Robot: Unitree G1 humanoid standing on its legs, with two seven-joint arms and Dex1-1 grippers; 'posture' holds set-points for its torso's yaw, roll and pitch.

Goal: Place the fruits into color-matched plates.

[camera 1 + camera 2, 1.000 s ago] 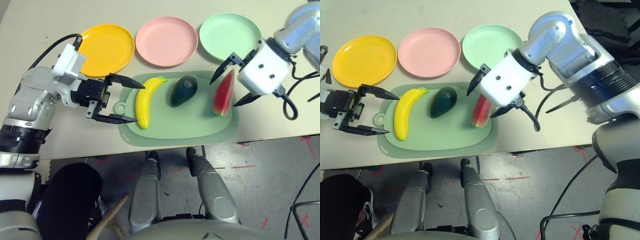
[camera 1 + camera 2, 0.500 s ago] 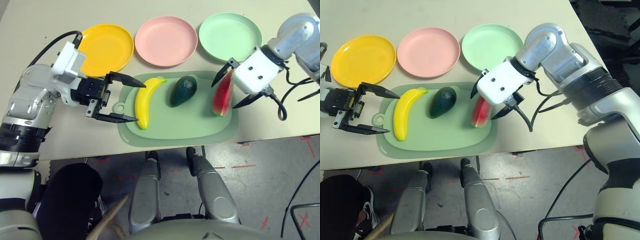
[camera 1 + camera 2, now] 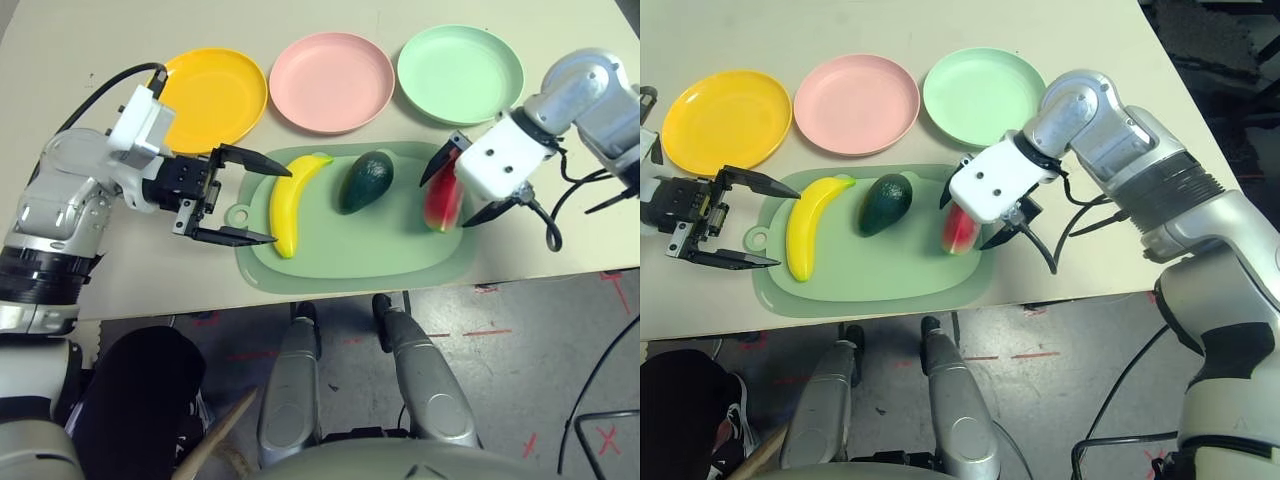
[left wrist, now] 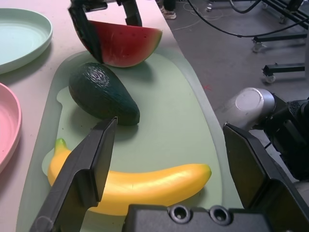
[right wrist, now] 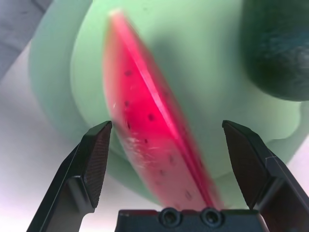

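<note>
The right gripper (image 3: pixel 970 205) stands wide open astride the watermelon wedge (image 5: pixel 149 130), one finger to each side, not yet touching. It should sink squarely and close across the flat red faces, then carry it to the pink plate (image 3: pixel 333 80) beyond. The left gripper (image 3: pixel 240 205) gapes wide, the banana (image 3: pixel 295 200) just past its fingertips. The fruits lie on a pale-green mat (image 3: pixel 350 255) on the beige worktop (image 3: pixel 150 275); grey floor below.

Table (image 3: pixel 80 40) — plates (image 3: pixel 334 80), mat (image 3: pixel 380 255).
</note>
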